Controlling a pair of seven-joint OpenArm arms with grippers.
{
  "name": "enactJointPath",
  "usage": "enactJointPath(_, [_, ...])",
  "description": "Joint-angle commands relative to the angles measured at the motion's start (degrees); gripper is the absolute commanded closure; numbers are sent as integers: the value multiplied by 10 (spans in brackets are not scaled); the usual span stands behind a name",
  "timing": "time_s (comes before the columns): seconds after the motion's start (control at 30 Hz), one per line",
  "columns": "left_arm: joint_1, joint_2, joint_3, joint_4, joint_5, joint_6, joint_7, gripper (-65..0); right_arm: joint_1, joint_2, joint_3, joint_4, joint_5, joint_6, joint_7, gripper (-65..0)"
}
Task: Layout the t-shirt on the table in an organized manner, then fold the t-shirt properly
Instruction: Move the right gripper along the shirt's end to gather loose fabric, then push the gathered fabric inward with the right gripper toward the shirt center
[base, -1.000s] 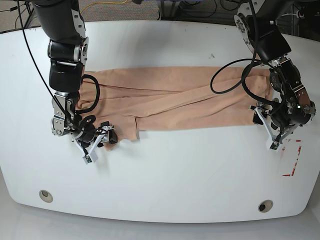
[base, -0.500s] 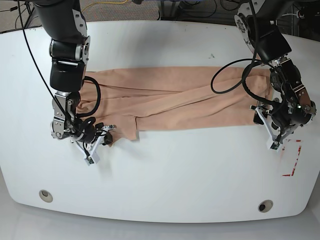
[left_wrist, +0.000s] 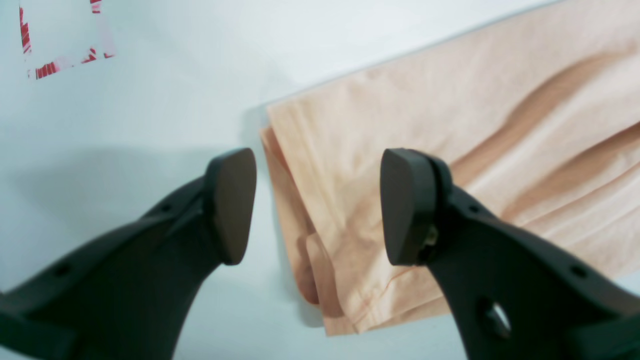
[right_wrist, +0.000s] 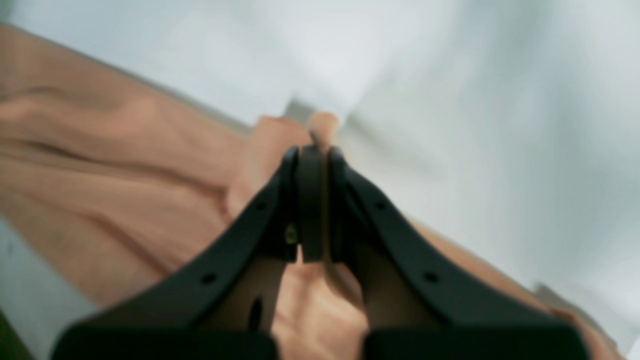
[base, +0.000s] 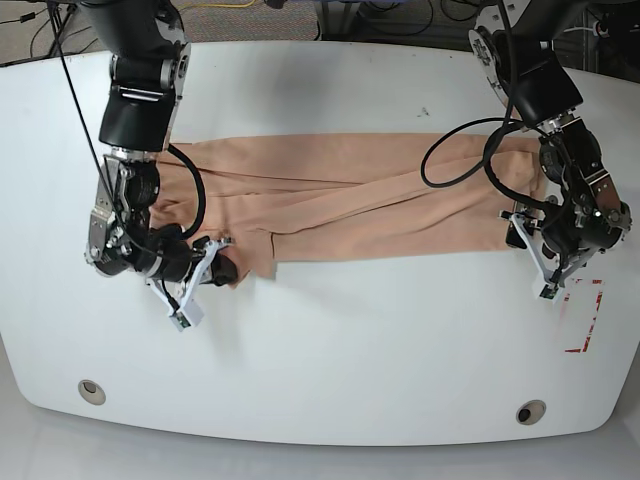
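Note:
The pale peach t-shirt (base: 350, 195) lies as a long folded band across the white table (base: 350, 340). At the band's near left corner, my right gripper (base: 220, 267) is shut on a pinch of the cloth. The blurred right wrist view shows the jaws of the right gripper (right_wrist: 312, 152) closed on a fold of the t-shirt (right_wrist: 125, 175), with fabric poking past the tips. My left gripper (base: 535, 257) is open at the band's near right corner. In the left wrist view the left gripper (left_wrist: 320, 205) straddles the layered corner of the t-shirt (left_wrist: 450, 125), holding nothing.
Red tape marks (base: 585, 320) lie on the table right of the left gripper; the tape (left_wrist: 45, 70) also shows in the left wrist view. Two grey grommets (base: 91, 391) (base: 531, 411) sit near the front edge. Black cables loop off both arms over the shirt.
My right gripper has closed on the t-shirt's near left corner, and its arm has swung a little to the right. The left arm has not moved.

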Motion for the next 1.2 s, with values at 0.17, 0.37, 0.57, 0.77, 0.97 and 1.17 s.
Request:
enactJointPath(0.17, [-13,-5,1,9,-2,-1,-6,-372,-58,13,2,112,173,1,-67,0])
enactJointPath(0.37, [-13,-5,1,9,-2,-1,-6,-372,-105,24,3,155,258,1,-97,0])
enactJointPath(0.57, [-13,-5,1,9,-2,-1,-7,-372,-157,51,-2,171,320,1,-100,0])
enactJointPath(0.77, [-6,-5,2,9,-2,-1,-7,-372,-190,64,-7,173,329,1,-100,-32])
enactJointPath(0.97, [-5,-5,2,8,-2,-1,-7,-372,-205,73,-35,173,330,1,-105,-152])
enactJointPath(1.17, [-4,-5,2,8,-1,-1,-7,-372,-226,88,-41,173,371,1,-130,-333])
